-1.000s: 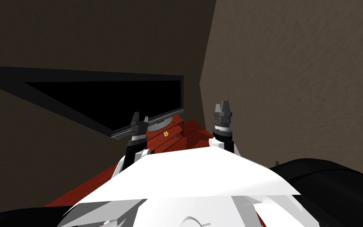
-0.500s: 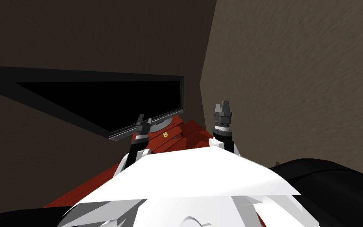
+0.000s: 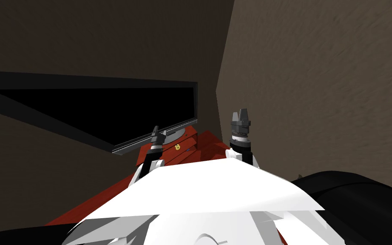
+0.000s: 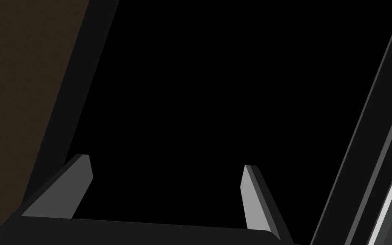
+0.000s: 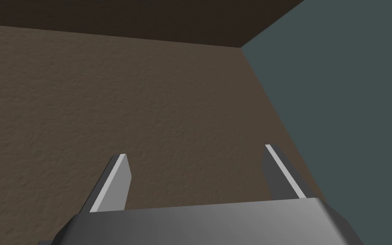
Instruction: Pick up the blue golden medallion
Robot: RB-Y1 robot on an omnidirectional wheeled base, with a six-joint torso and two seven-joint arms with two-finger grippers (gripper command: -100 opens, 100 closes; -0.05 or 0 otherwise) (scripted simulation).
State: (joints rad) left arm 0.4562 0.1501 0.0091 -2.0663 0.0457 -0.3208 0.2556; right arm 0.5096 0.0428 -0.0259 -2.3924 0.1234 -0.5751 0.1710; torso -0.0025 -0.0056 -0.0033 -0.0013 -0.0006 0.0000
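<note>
The medallion point(image 3: 177, 146) is a small golden thing lying on a red top point(image 3: 208, 142), just beyond my chest. My left gripper point(image 3: 156, 131) hovers to its left and slightly beyond it, close to the lower edge of a dark flat screen point(image 3: 157, 137). In the left wrist view the left gripper point(image 4: 165, 162) is open, with nothing but a black area between its fingers. My right gripper point(image 3: 240, 112) is raised to the right of the red top. It points at the wall, and in the right wrist view this gripper point(image 5: 196, 150) is open and holds nothing.
The big dark-framed screen stands on a grey round base point(image 3: 174, 133) on the red top, right behind the medallion. Brown walls meet in a corner behind it. A black shape point(image 3: 352, 187) lies low at the right.
My left gripper has moved right and away from me, turning toward the screen's lower edge. The screen's left end has swung outward. The right arm has stayed still.
</note>
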